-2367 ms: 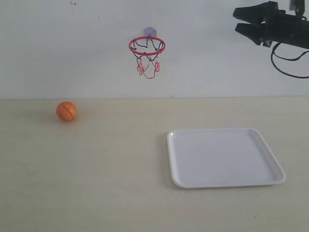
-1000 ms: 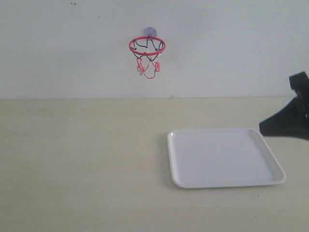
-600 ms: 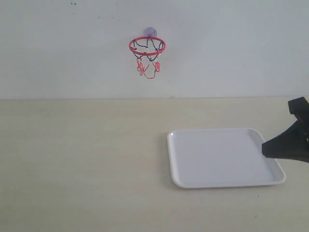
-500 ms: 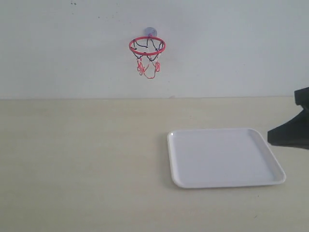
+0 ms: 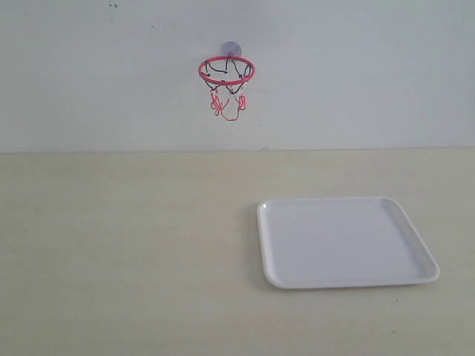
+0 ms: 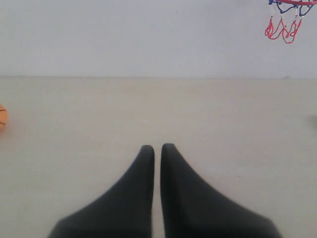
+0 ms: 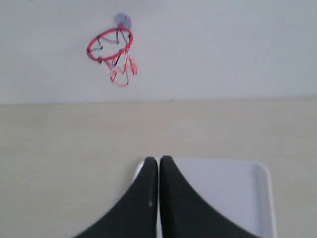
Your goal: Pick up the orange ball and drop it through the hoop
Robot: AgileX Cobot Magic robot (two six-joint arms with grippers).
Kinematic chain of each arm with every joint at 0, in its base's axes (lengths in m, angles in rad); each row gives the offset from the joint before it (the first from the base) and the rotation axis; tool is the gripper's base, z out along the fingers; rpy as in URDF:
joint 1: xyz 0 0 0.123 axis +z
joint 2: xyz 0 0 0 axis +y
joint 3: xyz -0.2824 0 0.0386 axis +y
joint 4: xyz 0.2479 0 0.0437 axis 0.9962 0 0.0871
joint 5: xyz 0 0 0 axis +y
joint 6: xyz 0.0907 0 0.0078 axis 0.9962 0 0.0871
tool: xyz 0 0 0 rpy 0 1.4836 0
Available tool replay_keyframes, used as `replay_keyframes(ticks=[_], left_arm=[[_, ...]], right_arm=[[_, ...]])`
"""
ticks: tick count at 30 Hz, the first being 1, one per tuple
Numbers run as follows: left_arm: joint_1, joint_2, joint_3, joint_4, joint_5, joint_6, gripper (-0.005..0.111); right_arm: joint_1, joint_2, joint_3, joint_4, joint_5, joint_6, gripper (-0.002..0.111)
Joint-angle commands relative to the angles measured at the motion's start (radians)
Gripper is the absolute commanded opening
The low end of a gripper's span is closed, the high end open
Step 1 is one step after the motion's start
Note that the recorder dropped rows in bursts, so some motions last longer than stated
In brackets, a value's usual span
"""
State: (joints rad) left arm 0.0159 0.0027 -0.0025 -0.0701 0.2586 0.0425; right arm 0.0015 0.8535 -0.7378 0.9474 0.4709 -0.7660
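Note:
The hoop (image 5: pixel 226 71), a red ring with a black-and-red net on a suction cup, hangs on the white wall above the table; it also shows in the left wrist view (image 6: pixel 287 20) and the right wrist view (image 7: pixel 110 44). The orange ball (image 6: pixel 2 118) is only a sliver at the edge of the left wrist view, on the table; the exterior view does not show it. My left gripper (image 6: pixel 157 148) is shut and empty above bare table. My right gripper (image 7: pixel 158 159) is shut and empty, over a corner of the white tray. Neither arm appears in the exterior view.
A white tray (image 5: pixel 415 276) lies on the beige table at the right, also seen in the right wrist view (image 7: pixel 261 198). The white wall rises along the table's far edge.
The ball that lay at the left of the table is gone from the exterior view. The right arm came down from the upper right, then drew back out of that view.

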Motion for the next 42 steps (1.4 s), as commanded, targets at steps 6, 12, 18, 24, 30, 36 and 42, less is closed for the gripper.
replay_keyframes(ticks=[6,12,18,24,30,36,42], left_arm=[[0.003,-0.003,0.003,-0.009,-0.004,0.004,0.004],[0.003,-0.003,0.003,-0.009,-0.004,0.004,0.004],[0.003,-0.003,0.003,-0.009,-0.004,0.004,0.004],[0.003,-0.003,0.003,-0.009,-0.004,0.004,0.004],[0.003,-0.003,0.003,-0.009,-0.004,0.004,0.004],[0.003,-0.003,0.003,-0.009,-0.004,0.004,0.004],[0.003,-0.003,0.003,-0.009,-0.004,0.004,0.004]], right_arm=[[0.057,-0.562,0.455,-0.034,-0.512,0.006,0.000],[0.057,-0.854,0.657,-0.037,-0.506,0.016,0.000],[0.059,-0.854,0.727,-0.034,-0.430,0.044,0.000],[0.059,-0.854,0.738,-0.094,-0.381,0.061,0.000],[0.059,-0.854,0.738,-0.473,-0.280,0.333,0.000],[0.059,-0.854,0.738,-0.917,-0.227,0.806,0.000],[0.059,-0.854,0.738,-0.986,-0.188,0.813,0.000]])
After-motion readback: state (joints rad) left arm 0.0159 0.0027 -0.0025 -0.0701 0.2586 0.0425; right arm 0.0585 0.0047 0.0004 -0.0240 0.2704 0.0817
